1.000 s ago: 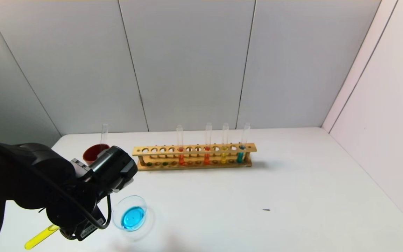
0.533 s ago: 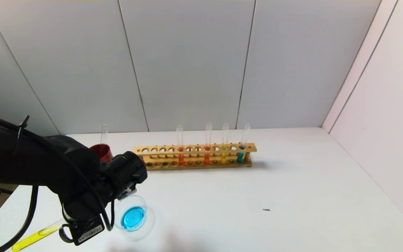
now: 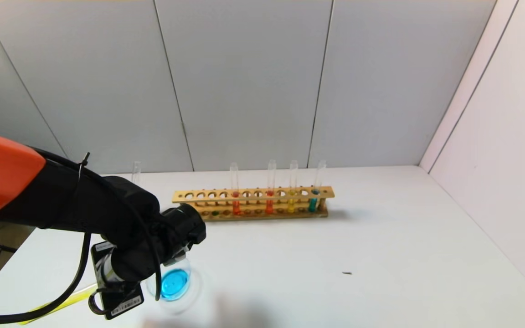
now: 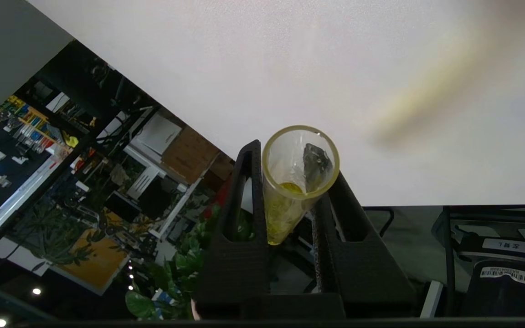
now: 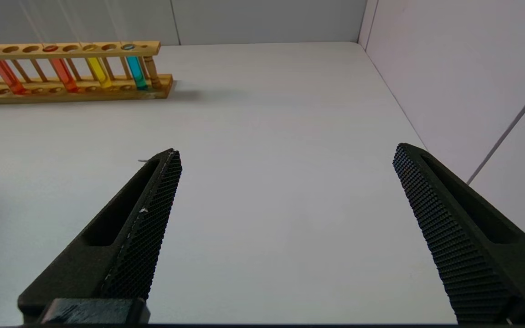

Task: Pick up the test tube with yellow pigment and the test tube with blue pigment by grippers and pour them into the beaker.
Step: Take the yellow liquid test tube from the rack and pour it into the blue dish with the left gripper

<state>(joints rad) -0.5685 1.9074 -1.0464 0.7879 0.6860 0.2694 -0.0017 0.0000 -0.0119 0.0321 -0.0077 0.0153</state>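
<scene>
My left gripper [image 3: 115, 279] is shut on the test tube with yellow pigment [image 3: 69, 300], just left of the beaker [image 3: 172, 281]. The tube lies tilted, its yellow end poking out towards the table's near left edge. In the left wrist view the fingers [image 4: 244, 205] clamp the tube [image 4: 285, 214], and its open mouth shows past the tips. The beaker holds bright cyan-blue liquid. No tube with bright cyan-blue liquid shows; an empty clear tube [image 3: 136, 171] stands behind the left arm. My right gripper [image 5: 285, 152] is open and empty over bare table.
A wooden rack [image 3: 253, 202] stands at the back with orange, red, golden-yellow and teal tubes; it also shows in the right wrist view [image 5: 69, 68]. The red cup is hidden behind the left arm. A small dark speck [image 3: 347, 273] lies on the table.
My left arm has turned and sunk a little with the yellow tube, still beside the beaker. It now hides the red cup. The tube's yellow end has moved farther left.
</scene>
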